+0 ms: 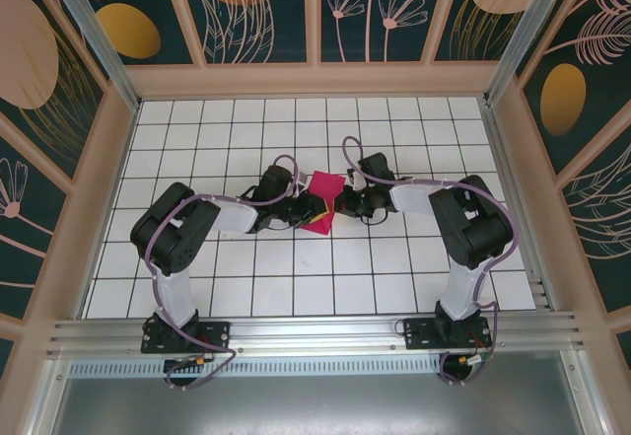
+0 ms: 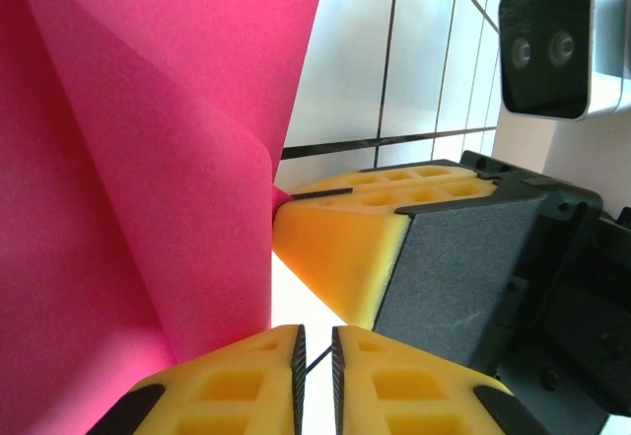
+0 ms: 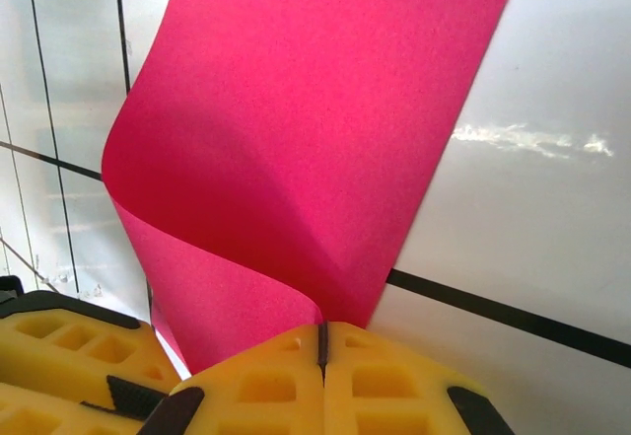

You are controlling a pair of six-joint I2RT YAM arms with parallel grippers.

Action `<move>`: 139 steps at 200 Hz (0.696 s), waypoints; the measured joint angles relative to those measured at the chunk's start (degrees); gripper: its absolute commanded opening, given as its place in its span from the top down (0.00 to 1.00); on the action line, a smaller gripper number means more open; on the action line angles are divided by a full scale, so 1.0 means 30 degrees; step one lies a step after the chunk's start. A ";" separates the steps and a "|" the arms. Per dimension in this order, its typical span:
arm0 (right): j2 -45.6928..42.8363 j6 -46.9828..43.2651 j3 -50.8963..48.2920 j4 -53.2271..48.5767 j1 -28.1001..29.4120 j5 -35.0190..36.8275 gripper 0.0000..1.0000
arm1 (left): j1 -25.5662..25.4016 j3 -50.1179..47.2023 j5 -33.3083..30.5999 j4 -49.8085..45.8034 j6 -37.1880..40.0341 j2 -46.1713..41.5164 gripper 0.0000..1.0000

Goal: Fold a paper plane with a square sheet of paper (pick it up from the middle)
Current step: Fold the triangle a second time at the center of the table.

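Two grippers: left gripper [image 2: 315, 356] and right gripper [image 3: 321, 341] face each other tip to tip over the middle of the table [image 1: 246, 287].
One paper: a single magenta-pink paper [image 1: 325, 193]; no second sheet lies on the white grid.
Where the paper is: on the table between the two grippers, with one part lifted and curling.
Right gripper: yellow pads [image 3: 394, 386] pressed together, with the paper's lower edge pinched in the seam. The paper rises from there in a soft bend.
Left gripper: pads almost together, with a thin slit of light between them. The paper sits just beside the left pad. None of it is caught in the slit.
Done so far: part of the paper is up off the table. One slanting crease shows on it from the left wrist, and a layer is rolled over but not pressed flat.
Left to do: most of the folding, by my guess. There is no pointed nose, no wings and no slim dart shape yet.
Progress: early, as I read it.
Count: two grippers, one paper, no finished plane.
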 measured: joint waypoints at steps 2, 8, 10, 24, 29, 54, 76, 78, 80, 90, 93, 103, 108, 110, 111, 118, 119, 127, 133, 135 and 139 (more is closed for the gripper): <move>-0.0015 0.0000 0.0000 0.0000 0.0000 0.0000 0.97 | 0.0000 0.0000 0.0007 0.0000 0.0000 0.0000 0.81; -0.0029 -0.0007 0.0000 0.0000 0.0000 0.0022 0.97 | 0.0000 0.0000 0.0007 0.0000 0.0000 0.0000 0.81; -0.0029 -0.0007 0.0000 0.0000 0.0000 0.0036 0.97 | 0.0000 0.0000 0.0007 0.0000 0.0000 0.0000 0.81; -0.0029 -0.0007 0.0000 -0.0022 0.0000 0.0211 0.97 | 0.0000 0.0007 0.0007 0.0000 0.0007 0.0029 0.81; -0.0029 -0.0015 0.0000 -0.0051 0.0000 0.0277 0.97 | 0.0000 0.0007 0.0007 0.0000 0.0007 0.0044 0.81; -0.0029 -0.0015 0.0000 -0.0080 0.0000 0.0430 0.97 | 0.0000 0.0080 0.0015 0.0000 0.0007 0.0189 0.81; -0.0029 -0.0080 0.0000 -0.0080 0.0000 0.0503 0.97 | 0.0000 0.0124 0.0095 0.0000 0.0007 0.0321 0.81; -0.0029 -0.0080 0.0000 -0.0080 0.0000 0.0503 0.97 | 0.0000 0.0124 0.0109 0.0000 0.0007 0.0328 0.81; -0.0029 -0.0087 0.0000 -0.0080 0.0000 0.0503 0.97 | 0.0000 0.0124 0.0124 0.0000 0.0007 0.0350 0.81; -0.0029 -0.0175 0.0000 -0.0087 0.0000 0.0503 0.97 | 0.0000 0.0124 0.0160 -0.0007 0.0007 0.0393 0.81; -0.0029 -0.0219 0.0000 -0.0087 0.0000 0.0503 0.97 | 0.0000 0.0124 0.0160 -0.0007 0.0007 0.0401 0.81; -0.0029 -0.0270 0.0007 -0.0095 0.0000 0.0503 0.97 | 0.0000 0.0138 0.0204 -0.0007 0.0007 0.0423 0.81; -0.0029 -0.0299 0.0007 -0.0102 0.0000 0.0503 0.97 | 0.0000 0.0146 0.0226 -0.0007 0.0007 0.0430 0.81; -0.0029 -0.0313 0.0007 -0.0117 0.0000 0.0503 0.97 | 0.0000 0.0146 0.0226 -0.0007 0.0007 0.0430 0.81; -0.0029 -0.0313 0.0007 -0.0117 0.0000 0.0503 0.97 | 0.0000 0.0146 0.0233 -0.0007 0.0007 0.0430 0.81; -0.0029 -0.0350 0.0015 -0.0138 0.0000 0.0503 0.97 | 0.0000 0.0168 0.0270 -0.0007 0.0007 0.0430 0.81; -0.0029 -0.0357 0.0015 -0.0138 0.0000 0.0503 0.97 | 0.0000 0.0175 0.0277 -0.0007 0.0007 0.0430 0.81; -0.0029 -0.0364 0.0044 -0.0153 0.0000 0.0503 0.97 | 0.0000 0.0204 0.0284 -0.0015 0.0007 0.0430 0.81; -0.0029 -0.0364 0.0087 -0.0182 0.0000 0.0503 0.97 | 0.0000 0.0219 0.0284 -0.0007 0.0015 0.0437 0.81; -0.0029 -0.0364 0.0102 -0.0197 0.0000 0.0510 0.97 | 0.0000 0.0233 0.0284 -0.0007 0.0007 0.0444 0.81; -0.0029 -0.0364 0.0138 -0.0204 0.0000 0.0510 0.97 | 0.0000 0.0255 0.0284 -0.0007 0.0007 0.0466 0.81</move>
